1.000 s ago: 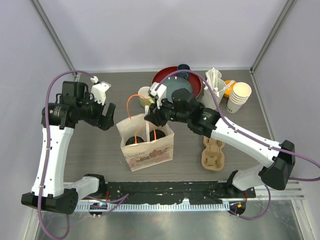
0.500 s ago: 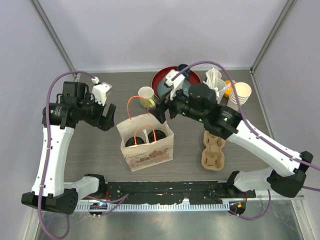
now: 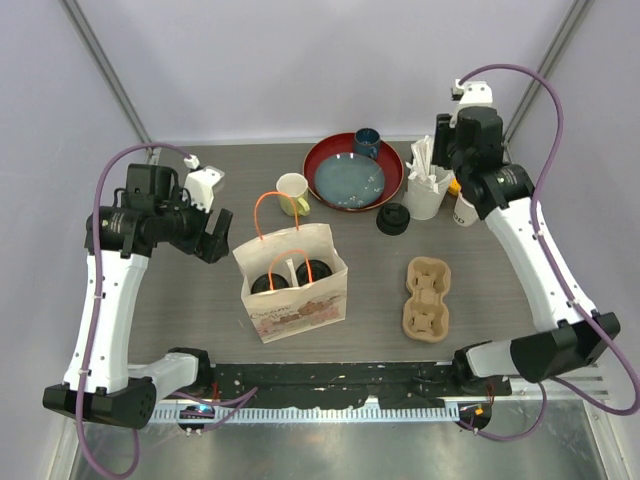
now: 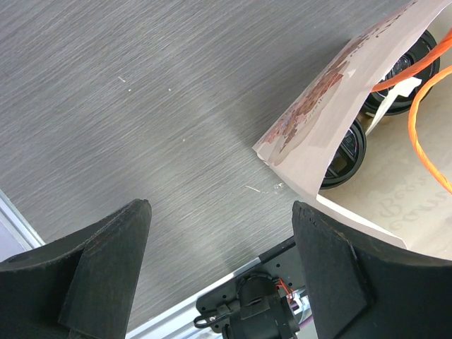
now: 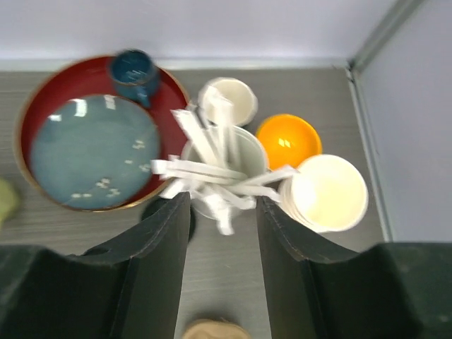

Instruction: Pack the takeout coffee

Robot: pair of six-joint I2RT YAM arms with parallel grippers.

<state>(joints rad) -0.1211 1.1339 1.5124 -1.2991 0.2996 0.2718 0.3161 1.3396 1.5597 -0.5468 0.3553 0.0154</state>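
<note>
- The table [image 3: 180,300] is grey with a brushed wood grain; pale lavender walls [image 3: 300,70] close it in on three sides.
- At the left, the left gripper [image 4: 222,208] hangs over bare table; its fingers are spread wide and grip nothing.
- Just right of it stands a paper bag [image 3: 300,305], printed in pink, with its orange handles up.
- The two takeout coffee cups [image 3: 268,283] [image 3: 315,270] stand side by side inside the bag, black lids showing; they are near the left gripper but apart from it.
- Behind the bag is a yellow mug [image 3: 292,187]; further right a red tray [image 3: 318,160] holds a blue plate [image 3: 348,182] and a dark blue cup [image 3: 367,142].
- A loose black lid [image 3: 393,219] lies on the table; a cardboard cup carrier [image 3: 427,297] lies nearer the front.
- At the far right rear, the right gripper [image 5: 220,212] is raised above a cup of white wrapped sticks [image 5: 219,169]; its fingers are parted and hold nothing; it is well apart from the bagged coffees.
- An orange bowl [image 5: 288,140] and a stack of paper cups [image 5: 328,192] sit beside that cup.
</note>
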